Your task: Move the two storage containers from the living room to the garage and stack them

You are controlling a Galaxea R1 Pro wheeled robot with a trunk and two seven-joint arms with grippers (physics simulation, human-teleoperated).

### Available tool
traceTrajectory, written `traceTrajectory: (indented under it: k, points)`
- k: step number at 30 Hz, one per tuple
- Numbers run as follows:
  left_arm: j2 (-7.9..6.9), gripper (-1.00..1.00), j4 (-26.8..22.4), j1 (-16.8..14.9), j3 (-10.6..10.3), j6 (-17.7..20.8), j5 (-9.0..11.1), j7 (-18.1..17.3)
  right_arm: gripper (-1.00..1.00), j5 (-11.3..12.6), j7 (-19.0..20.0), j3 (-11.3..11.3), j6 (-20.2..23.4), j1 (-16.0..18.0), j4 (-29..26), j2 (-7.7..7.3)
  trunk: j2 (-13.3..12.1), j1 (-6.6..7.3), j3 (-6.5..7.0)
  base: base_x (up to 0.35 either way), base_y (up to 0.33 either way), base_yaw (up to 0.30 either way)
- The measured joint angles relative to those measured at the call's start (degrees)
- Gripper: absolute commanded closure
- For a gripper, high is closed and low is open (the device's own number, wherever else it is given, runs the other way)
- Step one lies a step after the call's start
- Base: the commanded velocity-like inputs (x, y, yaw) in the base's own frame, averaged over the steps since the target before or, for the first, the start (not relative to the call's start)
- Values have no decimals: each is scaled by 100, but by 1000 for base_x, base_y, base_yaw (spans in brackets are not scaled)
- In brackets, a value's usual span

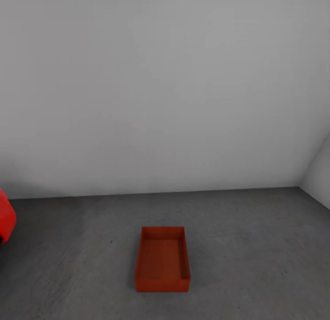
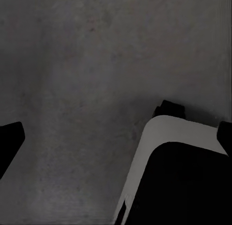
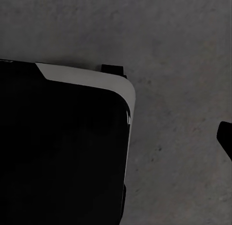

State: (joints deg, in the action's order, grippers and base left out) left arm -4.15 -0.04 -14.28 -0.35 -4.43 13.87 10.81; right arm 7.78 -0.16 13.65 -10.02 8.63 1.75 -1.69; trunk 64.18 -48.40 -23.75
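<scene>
One storage container (image 1: pixel 162 260) shows in the head view: an orange-red open-topped bin standing alone on the garage floor (image 1: pixel 256 246), well out from the plain grey-white wall (image 1: pixel 165 91). Its long axis runs away from the robot toward that wall, one short end nearest the camera, opening upward, nothing inside. It bears no label or writing. One curved piece of a glossy red car (image 1: pixel 5 217) juts in at the floor's left edge, well apart from the bin.

Both wrist views look down on speckled concrete beside the robot's black-and-white base (image 3: pixel 63 147). Two dark finger tips, wide apart, edge the left wrist view, so that pincer is open; only one edges the right wrist view, so how far the right pincer is open cannot be told
</scene>
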Motion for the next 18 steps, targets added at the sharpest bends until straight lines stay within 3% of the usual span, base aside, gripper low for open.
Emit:
traceTrajectory:
  k: [5,18]
  points:
    - [32,-100,-9,233,-2,2,-2,-471,-100,0,0,0,0,0,0,0,0,0,47,0,0,0]
    - [50,-100,-78,262,35,-19,34,-552,-100,0,0,0,0,0,1,0,0,0,170,0,0,0]
